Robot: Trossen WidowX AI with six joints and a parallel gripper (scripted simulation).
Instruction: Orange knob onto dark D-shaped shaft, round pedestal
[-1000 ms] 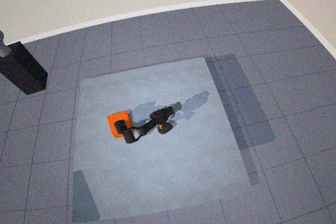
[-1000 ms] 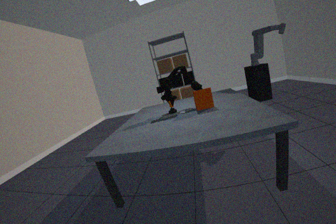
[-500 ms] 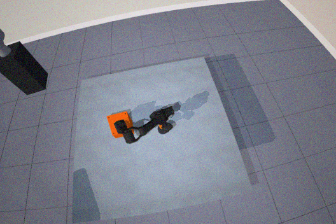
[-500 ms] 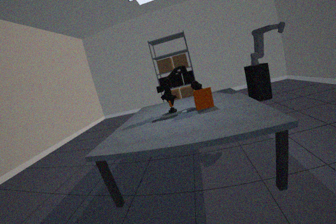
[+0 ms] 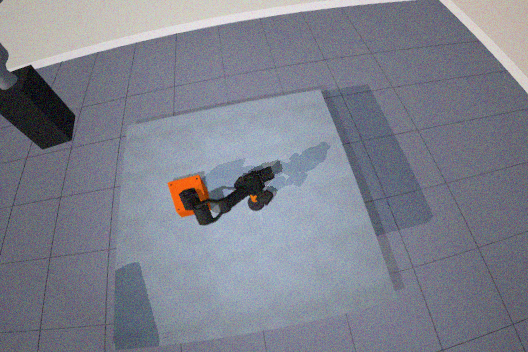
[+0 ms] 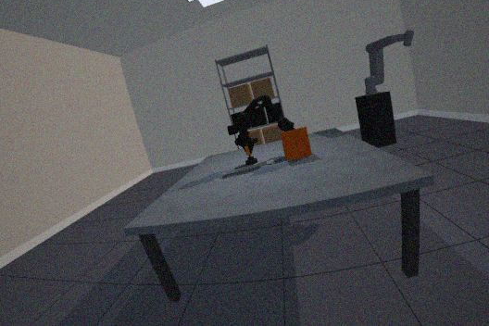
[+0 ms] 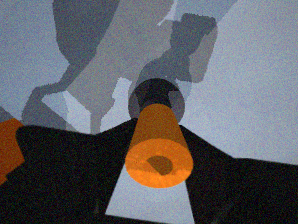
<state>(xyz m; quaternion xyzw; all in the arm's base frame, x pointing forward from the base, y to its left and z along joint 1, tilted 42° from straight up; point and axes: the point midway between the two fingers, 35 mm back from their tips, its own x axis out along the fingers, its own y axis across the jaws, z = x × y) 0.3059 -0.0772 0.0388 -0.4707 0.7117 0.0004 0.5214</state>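
My gripper (image 7: 157, 125) (image 5: 255, 199) (image 6: 246, 146) is shut on the orange knob (image 7: 157, 142) (image 5: 254, 199) (image 6: 247, 149). The knob is a long orange cylinder with a D-shaped hole in its near end. It stands upright with its far end over the dark round pedestal (image 7: 157, 95) (image 5: 260, 204) (image 6: 251, 160) on the table. The dark shaft is hidden behind the knob. I cannot tell how far down the knob sits. In the side view the knob's lower end is just above the pedestal.
The arm's orange base block (image 5: 186, 195) (image 6: 295, 144) stands on the table (image 5: 260, 266) (image 6: 296, 186) left of the pedestal. A black cabinet (image 5: 35, 108) (image 6: 375, 118) with another arm stands off the table. A shelf rack (image 6: 247, 84) is at the far wall.
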